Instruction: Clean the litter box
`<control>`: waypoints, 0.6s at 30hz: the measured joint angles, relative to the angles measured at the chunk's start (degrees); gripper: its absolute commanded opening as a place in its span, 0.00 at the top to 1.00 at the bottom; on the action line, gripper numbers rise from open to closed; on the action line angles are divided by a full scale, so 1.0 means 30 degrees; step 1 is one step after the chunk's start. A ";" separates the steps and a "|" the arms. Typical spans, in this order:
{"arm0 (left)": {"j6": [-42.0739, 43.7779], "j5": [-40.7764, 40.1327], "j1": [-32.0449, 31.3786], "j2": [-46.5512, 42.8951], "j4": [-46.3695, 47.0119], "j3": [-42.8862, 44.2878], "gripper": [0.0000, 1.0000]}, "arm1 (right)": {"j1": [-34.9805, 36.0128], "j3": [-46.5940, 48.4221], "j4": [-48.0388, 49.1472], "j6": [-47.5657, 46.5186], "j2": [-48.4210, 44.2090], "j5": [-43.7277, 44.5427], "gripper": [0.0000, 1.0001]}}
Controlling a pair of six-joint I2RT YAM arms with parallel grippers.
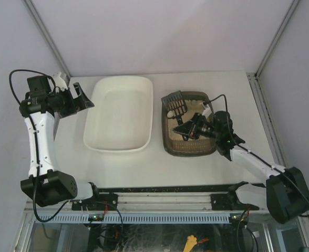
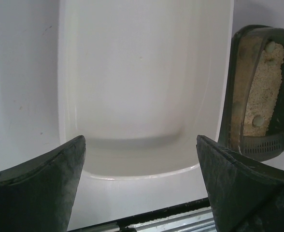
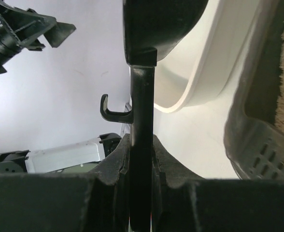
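Observation:
The litter box, a dark tray holding beige sandy litter, sits right of centre on the table. My right gripper hovers over it, shut on the handle of a dark slotted scoop whose head is at the box's far left corner. In the right wrist view the black scoop handle runs straight up from between the closed jaws of the right gripper, with the litter box wall at right. My left gripper is open and holds nothing, left of the white tub; its fingers frame the tub, and the litter box shows at right.
A large white rectangular tub with nothing in it stands just left of the litter box. It fills the left wrist view as the white tub and curves in at the upper right of the right wrist view. The metal rail runs along the near table edge.

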 measured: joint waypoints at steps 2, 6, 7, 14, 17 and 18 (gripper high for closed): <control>0.0051 0.0015 0.0452 -0.0153 -0.0044 0.0000 0.00 | 0.0991 0.1173 -0.0707 -0.0415 0.1086 0.0495 1.00; 0.0029 0.0036 0.1545 -0.0597 -0.0022 -0.0015 0.00 | 0.3177 0.4554 -0.2994 -0.1821 0.3694 0.2142 1.00; 0.0029 0.0087 0.1792 -0.0685 -0.0007 -0.0044 0.00 | 0.3606 0.5304 -0.3534 -0.2186 0.4211 0.2565 1.00; -0.0153 0.0306 0.2339 -0.1027 0.0277 -0.0452 0.00 | 0.7533 1.4965 -1.1504 -0.5603 1.0083 0.8371 1.00; -0.0168 0.0313 0.2339 -0.1253 0.0335 -0.0794 0.00 | 0.8903 1.9125 -1.4885 -0.6900 1.2611 1.1016 1.00; -0.0175 0.0306 0.2339 -0.1341 0.0393 -0.0918 0.00 | 0.9347 2.0538 -1.6094 -0.7373 1.3522 1.1985 1.00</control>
